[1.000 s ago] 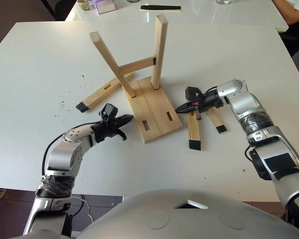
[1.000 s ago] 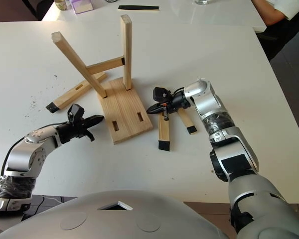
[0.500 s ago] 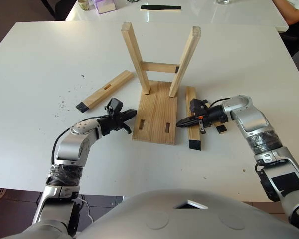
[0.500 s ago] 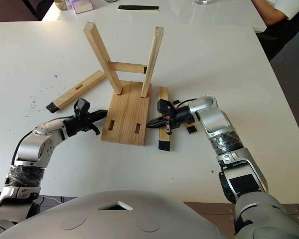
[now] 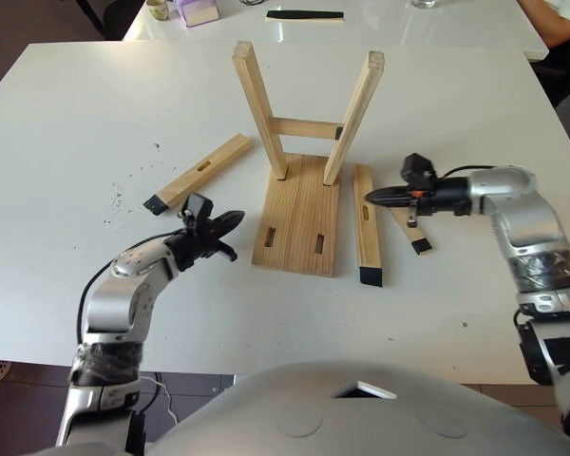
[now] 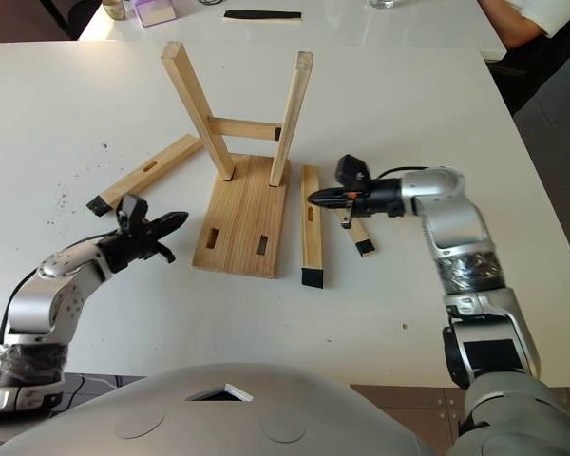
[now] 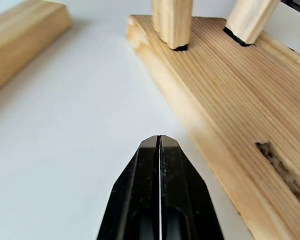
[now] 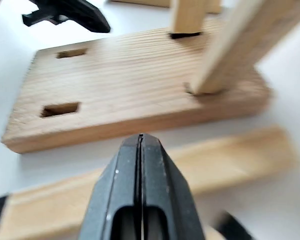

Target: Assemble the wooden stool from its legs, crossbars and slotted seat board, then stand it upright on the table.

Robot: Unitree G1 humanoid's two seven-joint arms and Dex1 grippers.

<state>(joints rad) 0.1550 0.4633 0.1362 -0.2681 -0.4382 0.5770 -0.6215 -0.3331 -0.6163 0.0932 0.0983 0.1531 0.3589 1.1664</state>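
Left end effector (image 5: 234,218) was closed, empty, tip near the seat board (image 5: 299,228); right end effector (image 5: 370,198) was closed, empty, tip above a loose leg (image 5: 366,233). Board lay flat mid-worktop (image 5: 76,114), two legs (image 5: 259,104) standing in its far slots, crossbar (image 5: 306,127) joining them. Another leg (image 5: 201,170) lay toward the left edge.

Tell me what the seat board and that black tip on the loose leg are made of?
Seat board: pale, bare-looking wood, matte, with straight grain lines. Black tip of the loose leg: maybe rubber, plastic or paint; too small to tell.
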